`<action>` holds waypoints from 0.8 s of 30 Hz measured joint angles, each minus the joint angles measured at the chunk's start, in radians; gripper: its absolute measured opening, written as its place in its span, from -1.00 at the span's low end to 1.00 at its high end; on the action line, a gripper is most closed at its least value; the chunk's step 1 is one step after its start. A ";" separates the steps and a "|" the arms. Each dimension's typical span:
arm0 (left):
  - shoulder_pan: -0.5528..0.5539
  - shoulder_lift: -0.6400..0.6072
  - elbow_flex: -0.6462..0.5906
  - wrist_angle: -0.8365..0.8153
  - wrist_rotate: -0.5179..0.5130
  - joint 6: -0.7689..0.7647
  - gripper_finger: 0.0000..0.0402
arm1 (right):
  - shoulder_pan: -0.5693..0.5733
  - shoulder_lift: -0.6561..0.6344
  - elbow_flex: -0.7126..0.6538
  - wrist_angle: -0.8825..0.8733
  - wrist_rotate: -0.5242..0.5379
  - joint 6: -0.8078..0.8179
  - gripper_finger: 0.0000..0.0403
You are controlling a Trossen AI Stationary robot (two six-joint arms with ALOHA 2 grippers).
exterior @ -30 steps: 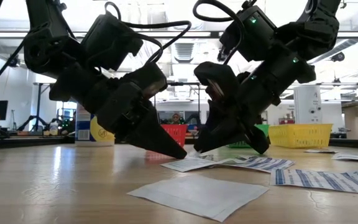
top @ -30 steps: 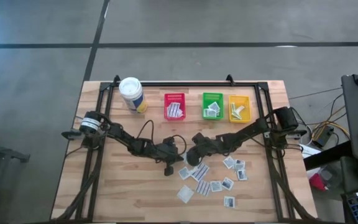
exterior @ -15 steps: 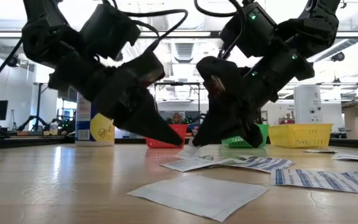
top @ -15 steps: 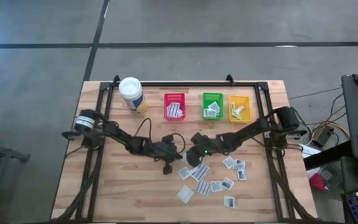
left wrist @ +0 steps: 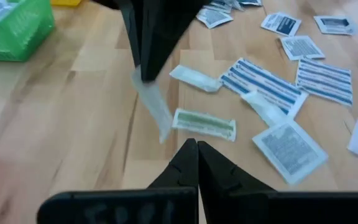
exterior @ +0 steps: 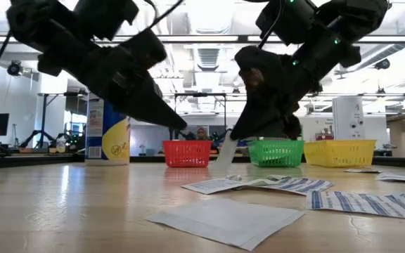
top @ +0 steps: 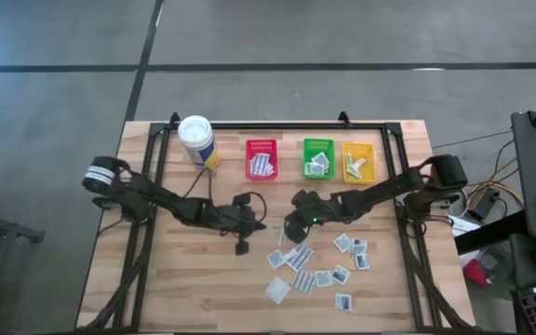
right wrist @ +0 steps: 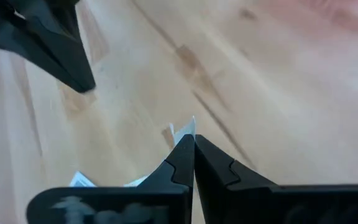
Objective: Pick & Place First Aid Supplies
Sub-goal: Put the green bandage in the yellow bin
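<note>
We see the right gripper [exterior: 225, 140] pinched on a narrow white paper packet [exterior: 223, 152] dangling above the wooden table [top: 184, 279], near the scattered flat white packets [top: 319, 265]; the left gripper [exterior: 181, 126] hovers closed, empty

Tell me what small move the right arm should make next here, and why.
Probably carry it toward the bins. The right gripper is shut on a narrow white packet that hangs clear of the table, so the pick looks done. The red bin, green bin and yellow bin stand at the far edge. Which bin suits it, I cannot tell. The left gripper, shut and empty, hovers beside it.
</note>
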 joint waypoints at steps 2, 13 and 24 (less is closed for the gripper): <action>0.001 -0.039 -0.029 0.001 0.000 0.003 -1.00 | -0.008 -0.035 0.000 -0.039 0.001 -0.022 -0.96; 0.003 -0.200 -0.178 0.064 0.000 -0.045 -1.00 | -0.046 -0.234 -0.003 -0.190 0.103 -0.128 -0.96; 0.008 -0.199 -0.214 0.098 0.000 -0.055 -1.00 | -0.119 -0.436 -0.016 -0.371 0.240 -0.201 -0.96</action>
